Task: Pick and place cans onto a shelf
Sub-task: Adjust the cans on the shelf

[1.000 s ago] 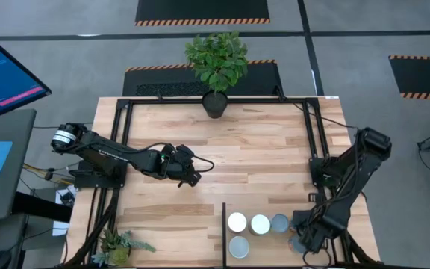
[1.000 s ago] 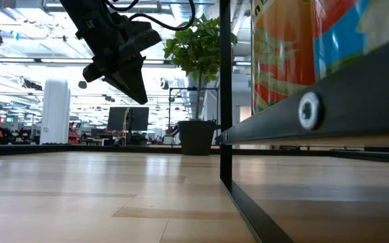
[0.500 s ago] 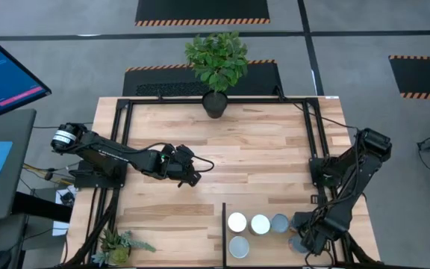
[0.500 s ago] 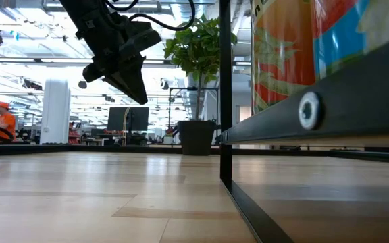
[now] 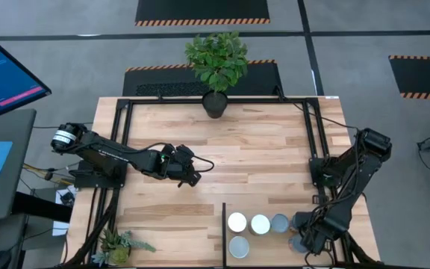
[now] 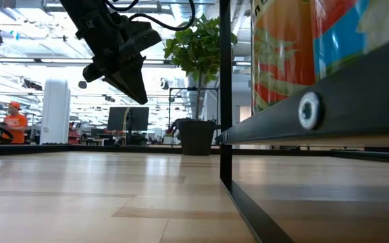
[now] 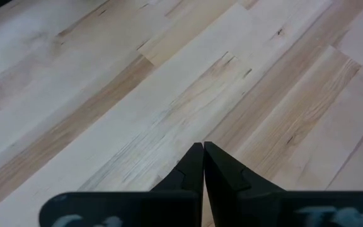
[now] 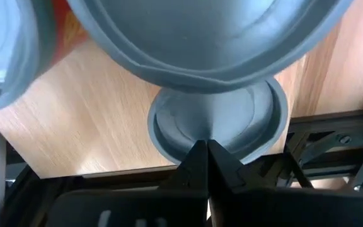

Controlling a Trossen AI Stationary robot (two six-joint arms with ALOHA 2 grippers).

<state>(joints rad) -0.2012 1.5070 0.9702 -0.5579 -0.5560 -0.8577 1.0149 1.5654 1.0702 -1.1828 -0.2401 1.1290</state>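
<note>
Wood surface (image 5: 222,149) mostly bare; cans (image 5: 248,224) grouped on shelf (image 5: 263,209); right claw (image 5: 303,240) pressed together, empty, probably nudging one; left claw (image 5: 189,175) pressed together, idle.

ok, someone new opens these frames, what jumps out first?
Probably the cluster of cans on the shelf at the table's near right corner, with the right gripper shut, low beside them. Next, the left gripper, shut and empty, hanging over bare wood mid-table, and the potted plant at the far edge.
</note>
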